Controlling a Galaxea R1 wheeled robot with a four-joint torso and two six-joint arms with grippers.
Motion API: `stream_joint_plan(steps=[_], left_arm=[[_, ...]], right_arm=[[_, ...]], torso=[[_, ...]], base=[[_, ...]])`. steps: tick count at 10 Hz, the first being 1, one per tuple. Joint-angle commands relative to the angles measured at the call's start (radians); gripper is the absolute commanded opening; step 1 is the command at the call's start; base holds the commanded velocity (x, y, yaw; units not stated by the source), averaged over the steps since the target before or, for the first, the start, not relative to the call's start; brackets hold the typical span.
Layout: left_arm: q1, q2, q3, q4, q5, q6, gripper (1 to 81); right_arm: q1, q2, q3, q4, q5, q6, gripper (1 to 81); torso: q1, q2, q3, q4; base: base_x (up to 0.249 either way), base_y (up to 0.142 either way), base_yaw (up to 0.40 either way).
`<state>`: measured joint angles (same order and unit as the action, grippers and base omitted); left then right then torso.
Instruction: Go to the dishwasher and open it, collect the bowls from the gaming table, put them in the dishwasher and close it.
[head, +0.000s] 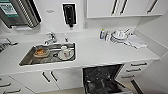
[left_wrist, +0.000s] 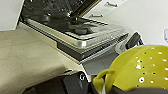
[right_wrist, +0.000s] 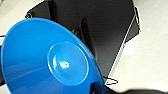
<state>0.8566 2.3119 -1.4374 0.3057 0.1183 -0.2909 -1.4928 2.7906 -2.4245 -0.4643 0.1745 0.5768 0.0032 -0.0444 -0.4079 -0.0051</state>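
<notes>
Dishwasher hangs open under the white bench, right of the sink; yellow bowl and blue bowl loom by the wrists, can't tell either hand's grip.

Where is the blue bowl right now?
The blue bowl fills the right wrist view, close to that arm's camera, in front of a smooth dark surface. Whether the tool grips it is unclear.

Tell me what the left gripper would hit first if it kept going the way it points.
Probably the open dishwasher door: it lies lowered straight ahead of the yellow bowl in the left wrist view. Depth is unclear, so only a likely first contact.
</notes>
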Motion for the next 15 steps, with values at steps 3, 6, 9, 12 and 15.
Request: stream_joint_plan(steps=[3,6,9,12,15], left_arm=[[-0.271,0.011,0.08,-0.008,0.164,-0.092,1.0],[-0.377,0.081,0.072,-0.004,0.243,-0.145,1.0],[-0.465,0.159,0.055,0.003,0.326,-0.189,1.0],[-0.503,0.23,0.011,0.007,0.359,-0.206,1.0],[-0.515,0.288,-0.05,0.009,0.365,-0.211,1.0]], right_arm=[[0.004,-0.006,0.007,-0.005,-0.047,0.003,1.0],[0.007,0.0,0.006,-0.005,-0.049,0.003,1.0],[0.008,0.005,0.006,-0.005,-0.047,0.003,1.0],[0.01,0.008,0.007,-0.007,-0.047,0.003,1.0],[0.01,0.011,0.007,-0.007,-0.047,0.003,1.0]], torso=[[0.0,0.0,0.0,0.0],[0.0,0.0,0.0,0.0],[0.001,0.001,-0.001,0.0],[0.001,0.001,-0.023,0.0],[0.001,0.001,-0.067,0.0]], base=[[0.0,0.0,0.0],[0.0,0.0,0.0],[0.0,0.0,0.0],[0.0,0.0,0.0],[0.0,0.0,0.0]])
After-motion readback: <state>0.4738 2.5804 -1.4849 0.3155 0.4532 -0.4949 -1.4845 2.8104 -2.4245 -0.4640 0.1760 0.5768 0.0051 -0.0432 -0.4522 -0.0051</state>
